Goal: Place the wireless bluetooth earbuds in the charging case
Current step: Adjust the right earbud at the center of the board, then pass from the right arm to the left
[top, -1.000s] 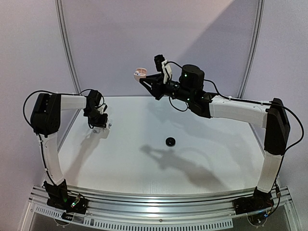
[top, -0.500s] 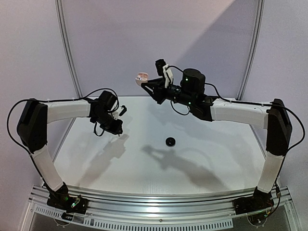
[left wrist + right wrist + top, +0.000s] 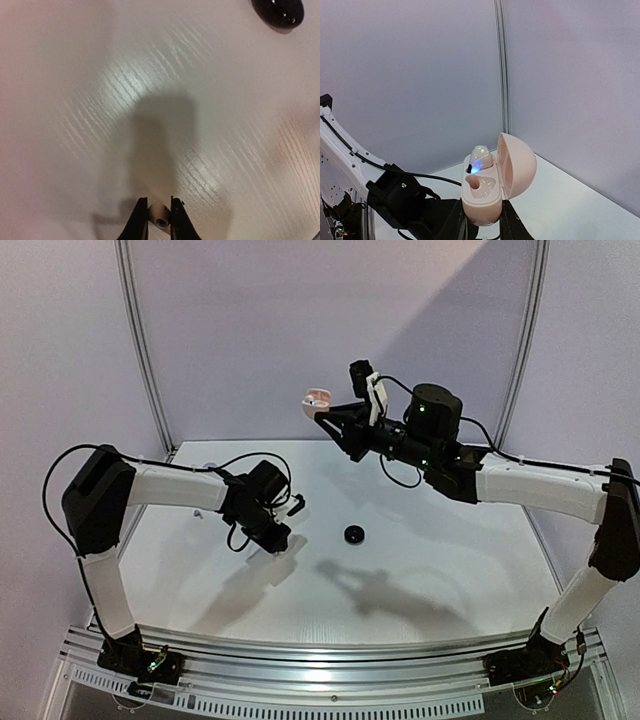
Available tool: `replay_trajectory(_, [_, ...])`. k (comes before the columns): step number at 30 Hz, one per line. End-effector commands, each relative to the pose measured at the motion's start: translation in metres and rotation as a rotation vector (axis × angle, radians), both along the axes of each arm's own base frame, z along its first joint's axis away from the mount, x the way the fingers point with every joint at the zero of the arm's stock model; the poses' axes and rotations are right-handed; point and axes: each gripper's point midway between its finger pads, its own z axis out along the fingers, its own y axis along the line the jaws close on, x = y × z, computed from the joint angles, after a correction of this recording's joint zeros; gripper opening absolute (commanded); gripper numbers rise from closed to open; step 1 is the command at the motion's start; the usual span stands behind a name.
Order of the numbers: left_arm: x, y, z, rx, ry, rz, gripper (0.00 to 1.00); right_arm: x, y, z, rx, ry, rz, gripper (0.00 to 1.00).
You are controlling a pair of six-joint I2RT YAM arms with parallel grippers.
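The left pincer (image 3: pixel 158 204) is clamped on a pale earbud (image 3: pixel 160 216); the right pincer (image 3: pixel 482 222) grips the open charging case (image 3: pixel 492 192) aloft. The earbud should meet the empty socket (image 3: pixel 476 184) squarely.

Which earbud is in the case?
The docked bud by the blue glow, in the open case held by the right gripper; the other bud is pinched in the left gripper.

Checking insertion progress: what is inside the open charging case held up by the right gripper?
In the charging case, one pale earbud sits uppermost, glowing blue; the lower slot looks empty. Anything under the earbud is hidden.
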Motion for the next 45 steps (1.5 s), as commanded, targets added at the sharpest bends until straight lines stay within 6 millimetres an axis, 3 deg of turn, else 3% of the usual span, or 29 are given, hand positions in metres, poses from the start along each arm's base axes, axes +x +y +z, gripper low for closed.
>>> replay_trajectory(1, [-0.004,-0.003,-0.019,0.017,0.017,0.010,0.01,-0.009,-0.005,-0.005,-0.018,0.023,-0.013,0.00])
replay_trajectory(6, [-0.011,-0.009,-0.022,0.012,0.033,-0.018,0.09,-0.013,-0.005,-0.004,-0.017,0.022,-0.008,0.00])
replay_trajectory(12, [-0.015,-0.011,-0.011,-0.005,0.029,-0.038,0.59,-0.013,-0.004,-0.002,-0.008,0.013,-0.004,0.00])
replay_trajectory(15, [-0.012,-0.015,0.008,-0.036,0.004,-0.044,0.67,-0.013,-0.003,-0.001,-0.006,0.011,0.000,0.00])
replay_trajectory(21, [-0.002,-0.032,0.079,-0.132,-0.051,-0.096,0.70,-0.011,-0.001,0.004,0.008,-0.004,0.003,0.00])
replay_trajectory(24, [-0.004,-0.025,0.120,-0.229,-0.068,-0.162,0.70,-0.012,0.001,0.013,0.019,-0.022,0.010,0.00])
replay_trajectory(26, [-0.009,-0.009,0.144,-0.326,-0.066,-0.202,0.70,-0.013,0.003,0.019,0.022,-0.034,0.023,0.00])
replay_trajectory(29, [-0.030,0.015,0.184,-0.503,-0.161,-0.332,0.70,-0.018,0.008,0.028,0.026,-0.057,0.064,0.00])
replay_trajectory(34, [-0.093,0.029,0.274,-0.783,-0.668,-0.648,0.84,-0.042,0.026,0.047,0.051,-0.109,0.242,0.00])
replay_trajectory(36, [-0.106,0.033,0.304,-0.908,-0.799,-0.640,0.86,-0.055,0.036,0.054,0.062,-0.123,0.324,0.00])
replay_trajectory(40, [-0.099,0.034,0.333,-1.094,-0.735,-0.512,0.85,-0.077,0.056,0.067,0.074,-0.153,0.453,0.00])
replay_trajectory(45, [-0.100,0.042,0.364,-1.207,-0.825,-0.468,0.82,-0.095,0.080,0.073,0.064,-0.160,0.557,0.00])
